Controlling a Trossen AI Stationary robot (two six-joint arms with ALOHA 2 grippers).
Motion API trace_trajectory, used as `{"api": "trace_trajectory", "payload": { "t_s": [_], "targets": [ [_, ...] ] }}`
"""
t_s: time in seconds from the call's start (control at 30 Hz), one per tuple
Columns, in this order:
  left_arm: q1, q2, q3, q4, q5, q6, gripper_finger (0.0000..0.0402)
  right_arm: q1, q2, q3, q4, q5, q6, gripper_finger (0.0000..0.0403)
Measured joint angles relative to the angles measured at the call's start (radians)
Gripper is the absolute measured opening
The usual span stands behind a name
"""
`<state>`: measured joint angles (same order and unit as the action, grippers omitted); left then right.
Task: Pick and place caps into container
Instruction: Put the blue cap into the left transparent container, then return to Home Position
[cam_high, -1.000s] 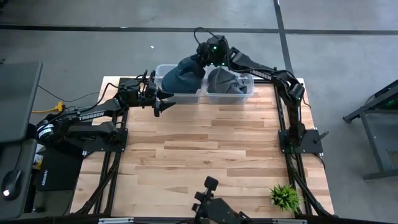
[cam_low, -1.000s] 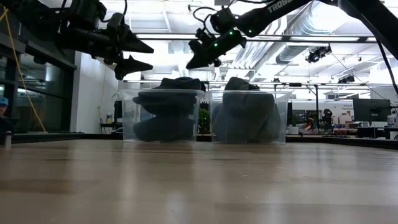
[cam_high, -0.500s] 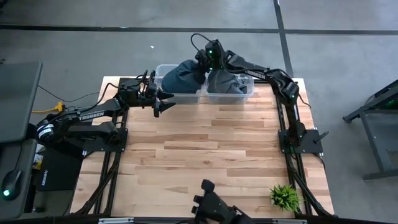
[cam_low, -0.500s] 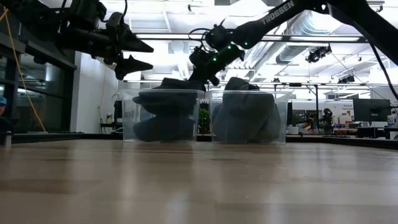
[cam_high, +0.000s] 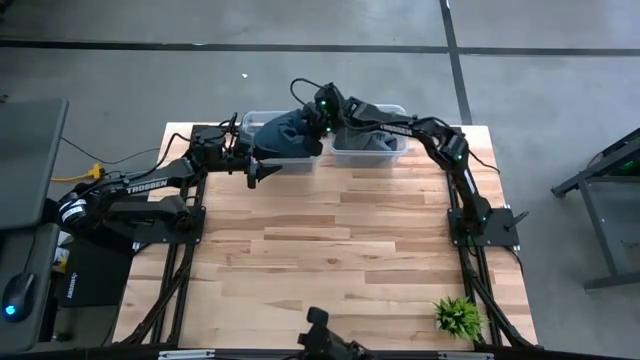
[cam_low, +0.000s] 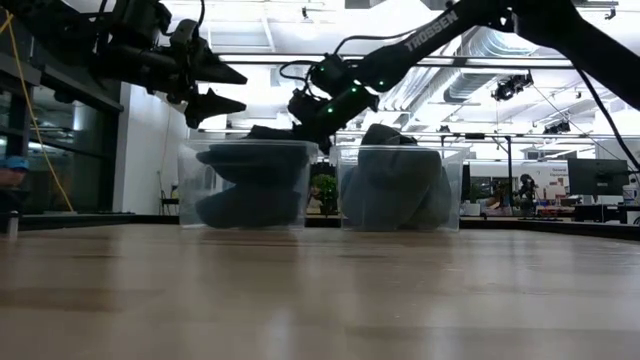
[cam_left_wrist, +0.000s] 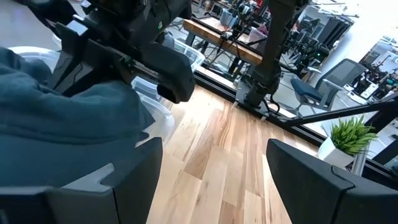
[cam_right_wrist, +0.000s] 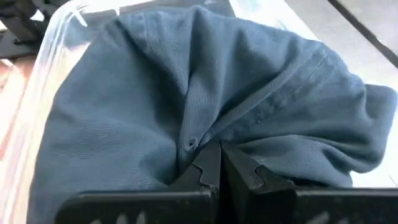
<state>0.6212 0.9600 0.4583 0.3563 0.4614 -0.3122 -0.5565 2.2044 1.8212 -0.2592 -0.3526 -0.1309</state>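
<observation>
Two clear containers stand at the table's far edge. The left container (cam_high: 246, 122) (cam_low: 188, 190) holds dark blue caps (cam_high: 282, 138) (cam_low: 250, 185) piled to its rim. The right container (cam_high: 401, 112) (cam_low: 456, 195) holds grey caps (cam_high: 368, 138) (cam_low: 395, 185). My right gripper (cam_high: 303, 138) (cam_low: 300, 126) (cam_right_wrist: 216, 158) reaches across from the right, shut, its tips on the top blue cap (cam_right_wrist: 155, 106). My left gripper (cam_high: 262, 166) (cam_low: 226, 90) (cam_left_wrist: 214, 180) hangs open in the air at the left container's near side, with nothing between its fingers. My right gripper presses its shut fingertips (cam_right_wrist: 208, 163) down into the crown of the top blue cap (cam_right_wrist: 189, 134). It comes slanting down from the table's right. The cloth is dented into a fold at the tips. The cap lies on the pile inside the left container.
A small green plant (cam_high: 458, 316) stands near the front right corner. A dark jointed device moves at the near edge. Bare wooden tabletop (cam_high: 330, 240) lies between the containers and the near edge.
My right gripper has come down and toward the table's left, from above the gap between the containers onto the blue caps, tipping further downward. The pile has been pressed lower, and the left container has slid a little toward the table's left edge.
</observation>
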Motion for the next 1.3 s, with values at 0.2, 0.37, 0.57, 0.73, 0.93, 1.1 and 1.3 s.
{"api": "trace_trajectory", "payload": {
  "t_s": [0.2, 0.37, 0.57, 0.73, 0.93, 1.1, 1.3],
  "targets": [
    [0.0, 0.0, 0.0, 0.0, 0.0, 0.0, 0.0286, 0.017, 0.016, 0.001, 0.024, 0.011, -0.005, 0.0],
    [0.0, 0.0, 0.0, 0.0, 0.001, 0.0, 0.0286, 0.017, -0.018, -0.005, 0.015, 0.009, -0.001, 0.0],
    [0.0, 0.0, 0.0, 0.0, 0.002, 0.0, 0.0286, 0.021, -0.096, -0.005, -0.027, 0.005, 0.001, 0.0],
    [0.0, 0.0, 0.0, 0.0, 0.002, -0.007, 0.0286, 0.033, -0.14, -0.005, -0.078, 0.001, -0.008, 0.0001],
    [0.0, -0.001, 0.0, 0.0, 0.026, -0.011, 0.0286, 0.058, -0.22, -0.004, -0.166, 0.002, -0.056, 0.0001],
    [0.0, -0.001, 0.0, 0.0, 0.031, -0.011, 0.0286, 0.095, -0.317, -0.004, -0.304, 0.002, -0.095, 0.0001],
    [0.0, -0.031, 0.0, -0.022, 0.031, 0.0, 0.0286, 0.141, -0.447, -0.004, -0.5, 0.006, -0.149, 0.0001]
  ]
}}
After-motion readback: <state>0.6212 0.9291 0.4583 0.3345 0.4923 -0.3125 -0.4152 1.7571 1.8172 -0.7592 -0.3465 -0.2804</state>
